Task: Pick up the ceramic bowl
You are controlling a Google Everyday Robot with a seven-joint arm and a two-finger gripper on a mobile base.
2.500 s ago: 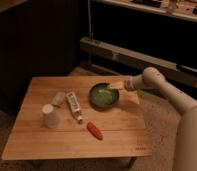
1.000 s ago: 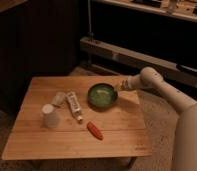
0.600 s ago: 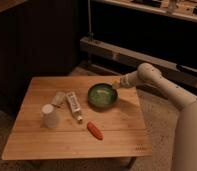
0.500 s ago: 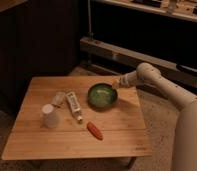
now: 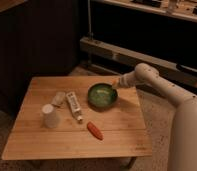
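One green bowl (image 5: 102, 95) sits right of the table's (image 5: 117, 136) centre, and the gripper (image 5: 115, 84) hovers at its two o'clock rim; how wide it stands, I cannot tell. A firm pinch over that rim seems best. At nine o'clock lie a tube (image 5: 74, 106) and cup (image 5: 50, 116); at six, a carrot (image 5: 95, 130). Nothing blocks the approach.

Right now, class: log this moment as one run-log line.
task: pick up ceramic bowl | end effector: at bowl's right rim | bowl: on table, not lifted
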